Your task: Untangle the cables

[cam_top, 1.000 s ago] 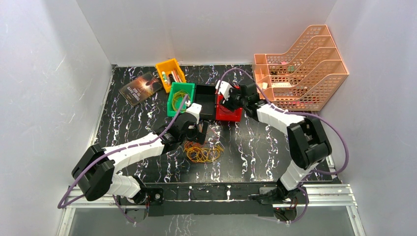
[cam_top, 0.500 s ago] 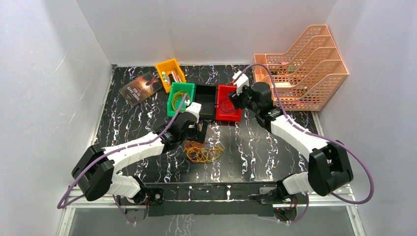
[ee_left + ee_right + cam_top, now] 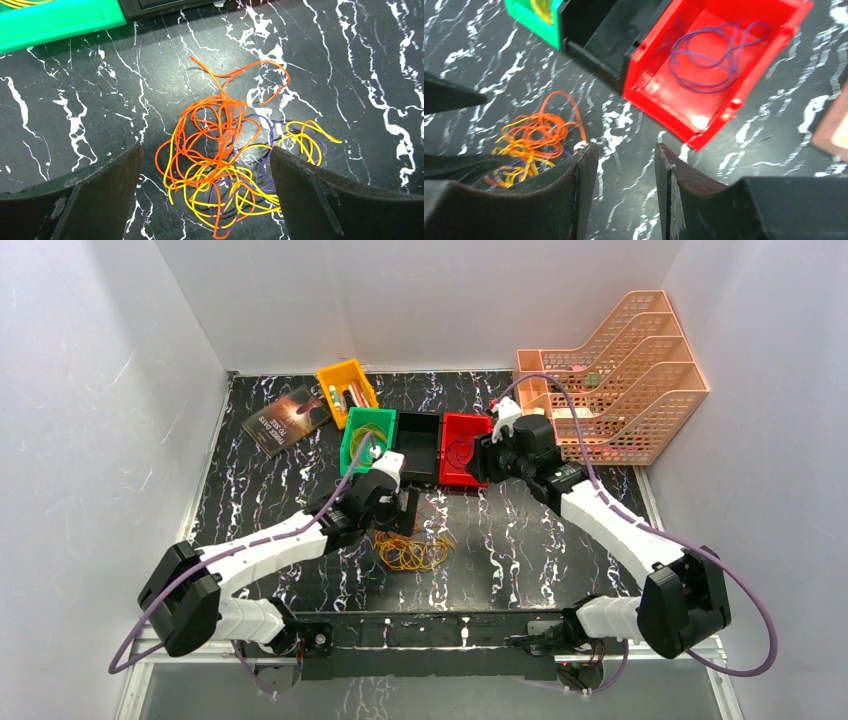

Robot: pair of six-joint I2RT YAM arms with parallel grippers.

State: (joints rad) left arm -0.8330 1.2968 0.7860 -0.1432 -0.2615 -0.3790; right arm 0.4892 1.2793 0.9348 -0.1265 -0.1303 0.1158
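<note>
The cables [image 3: 412,552] are a tangle of thin orange, yellow and purple loops on the black marble table; they also show in the left wrist view [image 3: 220,160] and the right wrist view [image 3: 529,140]. My left gripper [image 3: 400,512] hangs just above the tangle's far side, open and empty, its jaws wide either side of the tangle [image 3: 205,150]. My right gripper [image 3: 482,462] is open and empty at the near right corner of the red bin [image 3: 466,450], above bare table [image 3: 626,147]. A purple loop [image 3: 714,52] lies in the red bin. Yellow loops lie in the green bin [image 3: 366,438].
A black bin [image 3: 418,445] sits between the green and red bins. An orange bin [image 3: 346,388] with small items and a dark book [image 3: 288,418] lie at the back left. A peach file rack [image 3: 615,380] stands at the back right.
My right gripper has pulled back from over the red bin to its near right corner, its arm swinging right. My left gripper has shifted slightly above the tangle.
</note>
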